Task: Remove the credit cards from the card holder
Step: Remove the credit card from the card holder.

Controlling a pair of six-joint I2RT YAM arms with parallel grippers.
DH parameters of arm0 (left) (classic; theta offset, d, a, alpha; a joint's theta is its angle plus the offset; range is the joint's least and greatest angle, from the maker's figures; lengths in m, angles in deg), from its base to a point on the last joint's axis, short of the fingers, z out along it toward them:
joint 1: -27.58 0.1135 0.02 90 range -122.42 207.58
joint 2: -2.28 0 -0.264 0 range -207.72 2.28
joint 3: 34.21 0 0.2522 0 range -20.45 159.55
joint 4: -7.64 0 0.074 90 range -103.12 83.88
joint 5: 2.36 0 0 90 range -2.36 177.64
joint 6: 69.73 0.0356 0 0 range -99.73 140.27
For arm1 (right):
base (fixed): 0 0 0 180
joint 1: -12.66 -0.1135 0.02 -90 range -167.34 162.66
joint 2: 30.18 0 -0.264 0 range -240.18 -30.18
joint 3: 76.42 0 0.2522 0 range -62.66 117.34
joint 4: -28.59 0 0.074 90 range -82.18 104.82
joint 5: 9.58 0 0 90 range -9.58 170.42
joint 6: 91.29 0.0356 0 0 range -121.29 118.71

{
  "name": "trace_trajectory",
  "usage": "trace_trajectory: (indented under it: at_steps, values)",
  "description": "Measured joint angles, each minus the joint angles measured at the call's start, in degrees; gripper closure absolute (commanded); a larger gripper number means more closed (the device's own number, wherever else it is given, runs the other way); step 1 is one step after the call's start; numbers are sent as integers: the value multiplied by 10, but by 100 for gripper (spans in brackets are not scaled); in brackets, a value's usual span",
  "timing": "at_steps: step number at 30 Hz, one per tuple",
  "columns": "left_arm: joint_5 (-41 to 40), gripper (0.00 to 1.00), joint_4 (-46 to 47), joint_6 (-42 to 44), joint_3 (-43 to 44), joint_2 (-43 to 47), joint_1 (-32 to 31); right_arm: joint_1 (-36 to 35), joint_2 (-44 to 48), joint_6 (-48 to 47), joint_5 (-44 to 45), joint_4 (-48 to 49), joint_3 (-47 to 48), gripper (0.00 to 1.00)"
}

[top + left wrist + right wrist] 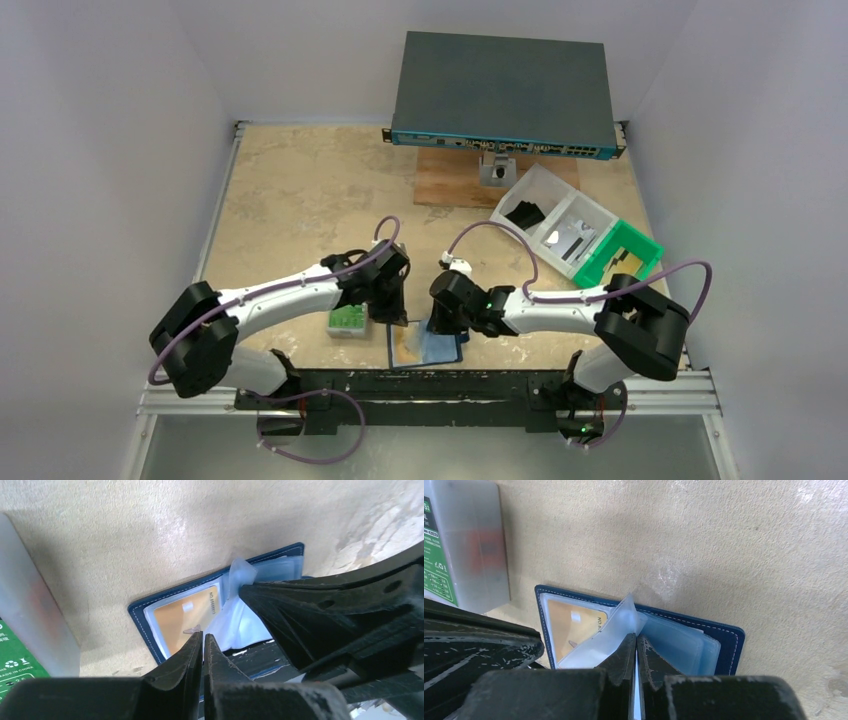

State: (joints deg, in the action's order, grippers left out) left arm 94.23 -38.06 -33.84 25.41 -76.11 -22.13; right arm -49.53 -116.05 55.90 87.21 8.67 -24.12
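Note:
The card holder (428,346) lies open near the table's front edge, navy with light-blue clear sleeves; it also shows in the left wrist view (142,611) and the right wrist view (724,645). A tan-gold credit card (185,620) sits in the left-hand sleeve and shows in the right wrist view (569,625). My right gripper (636,638) is shut on a clear sleeve (624,615) and holds it up off the stack. My left gripper (202,636) is shut just over the card's near edge, nothing at its tips. Other cards are hidden.
A grey case with green label (347,320) stands just left of the wallet, close to my left gripper. At the back are a network switch (503,92) on a wooden board (455,185), and a clear compartment tray (560,225) with a green box (625,255) at right.

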Motion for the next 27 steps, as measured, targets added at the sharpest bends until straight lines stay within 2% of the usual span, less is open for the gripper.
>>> trace_trajectory:
  at_steps: [14, 22, 25, 27]
  values:
    - [10, 100, 5, 13, -24, -64, 3, 0, -1, 13, -5, 37, -17, 100]
    - [21, 100, 12, 19, -3, -75, -28, 0, 0, 10, -5, 25, -11, 99]
    - [23, 100, 12, 22, 4, -75, -33, 0, 0, 6, -3, 3, 1, 85]
    - [26, 100, 13, 23, 8, -75, -36, 0, 4, 4, -2, -16, 12, 68]
